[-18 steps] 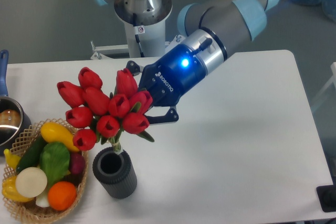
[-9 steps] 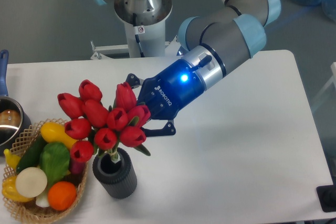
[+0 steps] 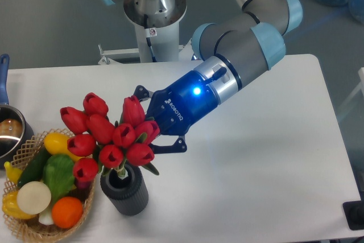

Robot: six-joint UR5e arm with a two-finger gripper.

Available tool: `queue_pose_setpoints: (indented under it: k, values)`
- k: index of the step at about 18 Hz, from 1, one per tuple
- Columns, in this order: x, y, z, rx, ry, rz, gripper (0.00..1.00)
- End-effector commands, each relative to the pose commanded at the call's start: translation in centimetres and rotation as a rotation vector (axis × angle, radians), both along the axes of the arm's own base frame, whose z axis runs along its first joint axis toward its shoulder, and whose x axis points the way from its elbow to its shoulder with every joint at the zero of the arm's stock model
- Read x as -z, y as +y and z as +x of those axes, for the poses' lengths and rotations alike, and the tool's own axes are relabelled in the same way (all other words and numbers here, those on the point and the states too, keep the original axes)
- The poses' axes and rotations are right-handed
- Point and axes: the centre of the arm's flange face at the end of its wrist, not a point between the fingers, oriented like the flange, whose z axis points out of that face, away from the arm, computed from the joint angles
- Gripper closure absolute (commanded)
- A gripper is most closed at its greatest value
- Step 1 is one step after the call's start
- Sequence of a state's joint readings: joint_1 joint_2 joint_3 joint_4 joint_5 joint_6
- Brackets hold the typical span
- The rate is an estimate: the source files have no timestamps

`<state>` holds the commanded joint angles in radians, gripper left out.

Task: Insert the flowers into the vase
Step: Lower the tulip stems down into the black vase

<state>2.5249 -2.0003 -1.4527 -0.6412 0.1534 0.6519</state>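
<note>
A woven basket (image 3: 23,226) of vegetables and fruit sits far left of the gripper (image 3: 149,122); the flowers (image 3: 108,132) lean left from its jaws, which pinch the bunch behind the buds; the stems enter the vase (image 3: 126,190), just below and left of the gripper; its blue body runs up to the right.

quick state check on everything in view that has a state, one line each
flowers: held tilted, stems entering the vase mouth
vase: upright on the table, stems in its hole
claw: fingers hidden behind the blooms
basket: full of vegetables and fruit
pot: upright at the left edge
</note>
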Motion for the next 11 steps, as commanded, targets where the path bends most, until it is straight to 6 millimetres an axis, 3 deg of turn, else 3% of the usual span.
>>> queue_pose_setpoints:
  k: [11]
  values:
    - [0.45, 0.05, 0.09, 0.002, -0.008, -0.005, 0.9]
